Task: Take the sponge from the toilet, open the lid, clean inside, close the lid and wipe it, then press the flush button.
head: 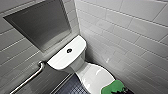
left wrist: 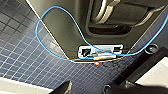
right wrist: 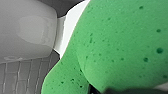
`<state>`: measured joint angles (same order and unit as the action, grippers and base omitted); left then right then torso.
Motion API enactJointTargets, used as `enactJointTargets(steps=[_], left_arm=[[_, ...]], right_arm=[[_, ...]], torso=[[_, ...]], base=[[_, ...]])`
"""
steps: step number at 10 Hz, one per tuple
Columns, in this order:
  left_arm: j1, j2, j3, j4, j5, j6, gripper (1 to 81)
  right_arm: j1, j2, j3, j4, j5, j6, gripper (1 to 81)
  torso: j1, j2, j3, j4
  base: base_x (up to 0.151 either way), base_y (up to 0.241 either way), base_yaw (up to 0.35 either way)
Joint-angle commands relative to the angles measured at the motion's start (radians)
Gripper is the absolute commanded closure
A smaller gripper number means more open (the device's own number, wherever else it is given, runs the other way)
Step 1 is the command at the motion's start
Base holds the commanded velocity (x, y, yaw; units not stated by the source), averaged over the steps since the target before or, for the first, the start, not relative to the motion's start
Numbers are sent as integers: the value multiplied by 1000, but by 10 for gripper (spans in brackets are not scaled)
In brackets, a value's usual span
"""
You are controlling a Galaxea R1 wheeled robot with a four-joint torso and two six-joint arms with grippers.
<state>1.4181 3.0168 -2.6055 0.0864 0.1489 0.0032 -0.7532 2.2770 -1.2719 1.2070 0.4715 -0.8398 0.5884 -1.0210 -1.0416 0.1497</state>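
The white toilet [head: 82,72] stands in the corner with its lid [head: 96,76] down over the bowl. The round flush button [head: 69,50] sits in the middle of the flat tank top [head: 62,58]. At the near end of the lid, the bright green sponge [head: 113,87] is in my right gripper [head: 122,91], which is shut on it. The sponge [right wrist: 120,45] looms large and porous in the right wrist view, with white toilet ceramic [right wrist: 67,27] behind it. My left gripper [left wrist: 85,90] hangs open over dark blue floor tiles [left wrist: 22,47], holding nothing.
Grey tiled walls [head: 130,32] close in on both sides of the toilet. A metal grab rail [head: 30,77] runs along the left wall under a recessed grey panel [head: 40,22]. A blue cable [left wrist: 50,32] loops over the robot's base [left wrist: 75,30] in the left wrist view.
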Motion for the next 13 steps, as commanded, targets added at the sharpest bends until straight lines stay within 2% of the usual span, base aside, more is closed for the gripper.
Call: enactJointTargets(steps=[1,2,5,6,8,9,10,12,13], left_arm=[[32,-8,1,-7,98,6,10],[32,-7,-1,-7,98,5,10],[32,-16,-1,-8,98,3,10],[32,-19,-1,-8,98,3,10],[32,-18,-1,-8,98,1,10],[32,-18,-1,-8,98,1,10],[32,-18,-1,-10,98,1,10],[32,-13,-1,-8,98,1,10],[32,-12,-1,-8,98,1,10]], right_arm=[[289,229,-360,275,-188,-203,811],[318,300,-470,293,-236,-203,811],[381,485,-845,301,-502,-203,811],[392,542,-940,298,-549,-203,811],[410,627,-1034,277,-571,-203,811],[424,653,-1062,270,-589,-203,811],[439,672,-1078,270,-599,-203,811],[461,709,-1086,264,-599,-205,811],[462,756,-1113,237,-597,-203,811]], torso=[[0,0,0,0],[0,0,0,0],[0,0,0,0],[0,0,0,0],[0,0,-65,0],[0,0,-77,0],[0,0,-30,0],[0,1,-60,0],[0,1,-67,0]], base=[[0,0,0],[0,0,0],[0,0,0],[0,0,0],[0,0,0],[0,0,0],[0,0,0],[0,0,0],[0,0,0]])
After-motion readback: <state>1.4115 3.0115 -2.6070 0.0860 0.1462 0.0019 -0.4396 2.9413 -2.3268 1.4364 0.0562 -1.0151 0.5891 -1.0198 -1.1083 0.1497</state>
